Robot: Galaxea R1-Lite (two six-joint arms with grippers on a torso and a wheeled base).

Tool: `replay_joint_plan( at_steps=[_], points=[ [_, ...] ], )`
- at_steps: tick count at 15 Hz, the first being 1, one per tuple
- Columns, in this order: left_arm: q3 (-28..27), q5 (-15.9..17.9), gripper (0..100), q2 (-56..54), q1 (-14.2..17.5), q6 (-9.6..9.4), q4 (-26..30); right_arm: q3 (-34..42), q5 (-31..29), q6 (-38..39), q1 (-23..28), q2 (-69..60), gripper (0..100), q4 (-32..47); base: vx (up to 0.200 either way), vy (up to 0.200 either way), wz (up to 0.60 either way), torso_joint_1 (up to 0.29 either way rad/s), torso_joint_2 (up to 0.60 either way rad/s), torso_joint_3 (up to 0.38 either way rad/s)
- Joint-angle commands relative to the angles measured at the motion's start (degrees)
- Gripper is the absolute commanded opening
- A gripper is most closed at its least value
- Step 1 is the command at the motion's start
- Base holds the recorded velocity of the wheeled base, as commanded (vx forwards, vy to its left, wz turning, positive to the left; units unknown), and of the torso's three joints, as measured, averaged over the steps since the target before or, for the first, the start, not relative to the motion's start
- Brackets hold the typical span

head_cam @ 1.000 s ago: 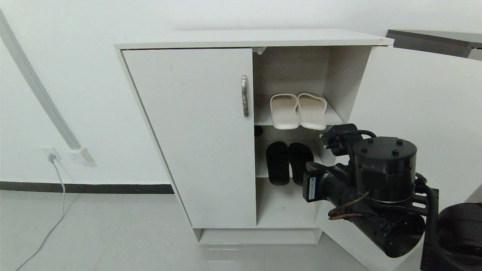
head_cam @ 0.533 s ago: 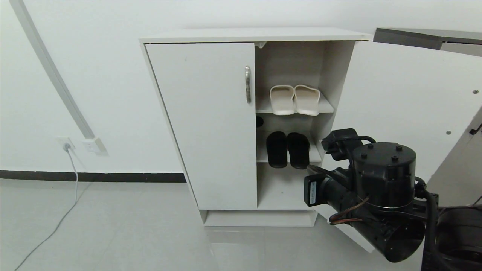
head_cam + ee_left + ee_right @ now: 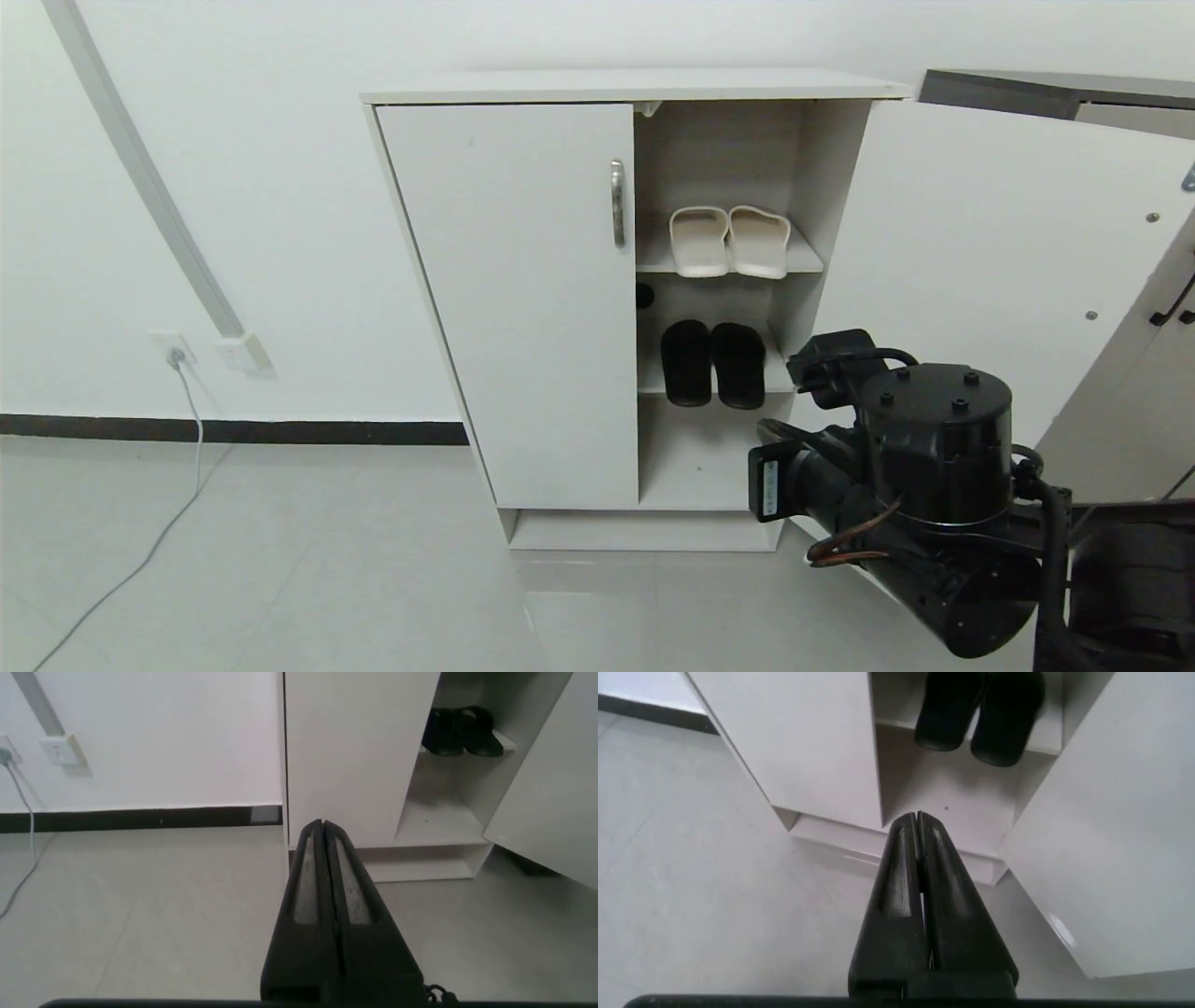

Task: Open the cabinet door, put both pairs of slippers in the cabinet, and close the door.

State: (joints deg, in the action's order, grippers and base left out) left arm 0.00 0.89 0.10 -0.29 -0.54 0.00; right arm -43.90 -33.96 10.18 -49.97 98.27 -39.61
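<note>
The white cabinet (image 3: 635, 86) stands against the wall, its left door (image 3: 523, 299) closed and its right door (image 3: 980, 261) swung wide open. A white pair of slippers (image 3: 728, 241) lies on the upper shelf. A black pair of slippers (image 3: 714, 364) lies on the shelf below. My right arm (image 3: 896, 467) hangs low in front of the open door. My right gripper (image 3: 918, 818) is shut and empty, aimed at the cabinet base under the black slippers (image 3: 980, 709). My left gripper (image 3: 322, 825) is shut and empty above the floor, short of the cabinet.
A metal handle (image 3: 617, 217) sits on the closed door. At the left, a wall socket (image 3: 173, 353) feeds a grey cable (image 3: 140, 560) across the floor. Grey furniture (image 3: 1027, 93) stands behind the open door. Tiled floor lies open in front.
The whole head view has shifted: the cabinet looks smaller and farther off, so the camera has backed away. Both pairs of slippers stay on their shelves, and the door stays open.
</note>
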Motion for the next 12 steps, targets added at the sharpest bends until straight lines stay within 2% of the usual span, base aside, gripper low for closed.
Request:
replay_joint_plan(
  at_steps=[1, 7, 10, 12],
  points=[
    [0.0, 0.0, 0, 0.0, 0.0, 0.01, 0.0, 0.0, -0.1, 0.0, 0.0, 0.6, 0, 0.0, 0.0, 0.0, 0.0, 0.0, 0.0, 0.0],
    [0.0, 0.0, 0, 0.0, 0.0, 0.01, 0.0, 0.0, 0.0, 0.1, 0.1, 0.7, 0, -0.1, 0.0, 0.0, 0.0, 0.0, -0.02, -0.018],
    [0.0, 0.0, 0, 0.0, 0.0, 0.01, 0.0, 0.0, -0.1, 0.0, 0.1, 0.7, 0, 0.0, 0.0, 0.0, 0.0, 0.01, -0.18, -0.313],
    [0.0, 0.0, 0, 0.0, 0.0, 0.01, 0.0, 0.0, -0.1, 0.0, 0.1, 0.7, 0, 0.0, 0.0, 0.0, 0.0, 0.056, -0.51, -0.376]
  ],
)
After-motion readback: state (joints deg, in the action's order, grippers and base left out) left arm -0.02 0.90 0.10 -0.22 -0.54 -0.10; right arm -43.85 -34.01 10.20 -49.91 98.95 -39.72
